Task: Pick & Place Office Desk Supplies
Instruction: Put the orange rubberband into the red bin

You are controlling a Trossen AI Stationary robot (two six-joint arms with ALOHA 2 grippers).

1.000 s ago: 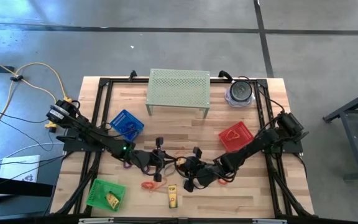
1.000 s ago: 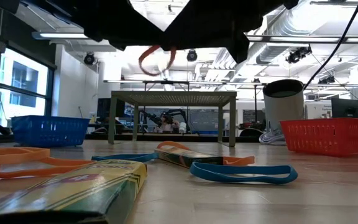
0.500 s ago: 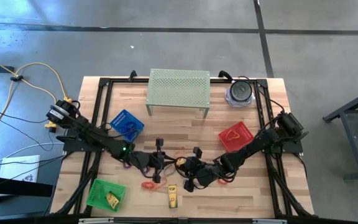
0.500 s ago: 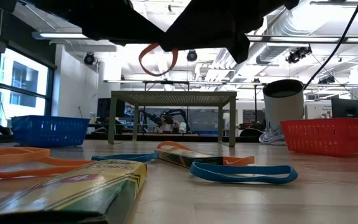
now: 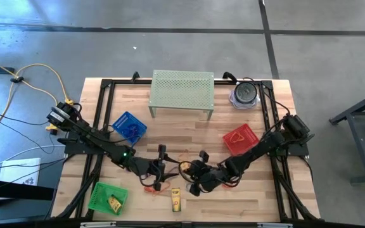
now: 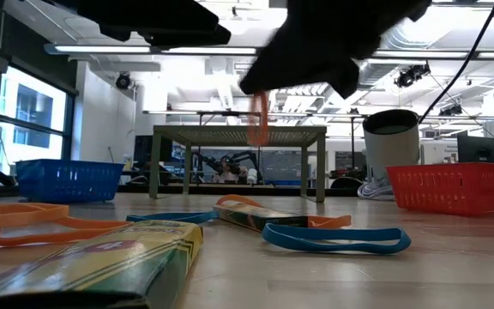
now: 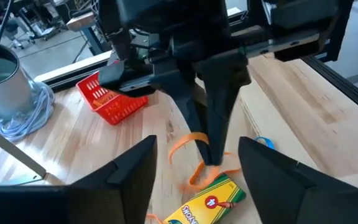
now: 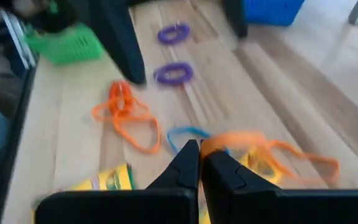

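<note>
An orange rubber band hangs above the table's near middle, with my right gripper shut on it. My left gripper stands open; its fingers are on either side of the right gripper's tips and touch nothing. In the high view the left gripper and right gripper nearly meet. On the wood lie more orange bands, a blue band, two purple bands and a yellow crayon box. My right gripper pinches the orange band's upper end between the free ends of its two shut fingers. The fingers come from above, slanting down from the table's right side. The band hangs slack below them, clear of the table.
A blue basket sits at the left, a red basket at the right and a green basket at the near left. The pale green perforated stand and a cup with coiled cable stand at the far edge.
My left gripper has opened and let go of the orange band, which both grippers held as a spread loop. The band now hangs narrow from my right gripper alone.
</note>
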